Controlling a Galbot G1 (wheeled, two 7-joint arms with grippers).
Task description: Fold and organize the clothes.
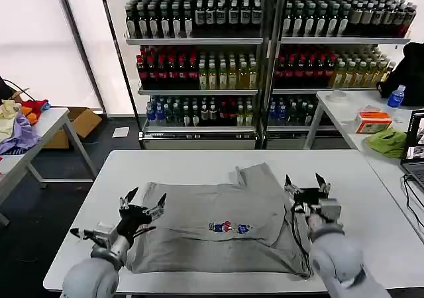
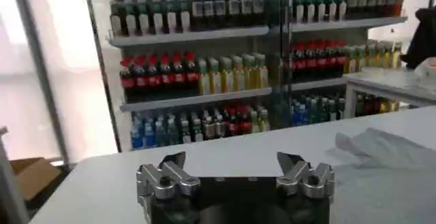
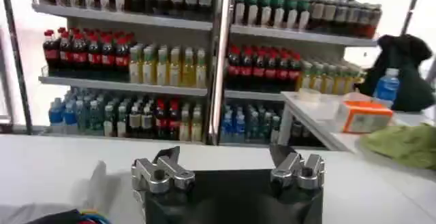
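Light grey cotton shirt [image 1: 218, 225] half-folded near the white counter [image 1: 199, 162] front edge (unfinished); left hand [image 1: 141, 210] and right hand [image 1: 305, 182] spread open, empty.

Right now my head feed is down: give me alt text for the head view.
A light grey shirt with a small chest print lies partly folded on the white table. The left gripper and the right gripper hover open over its two side edges; drink shelves stand behind.
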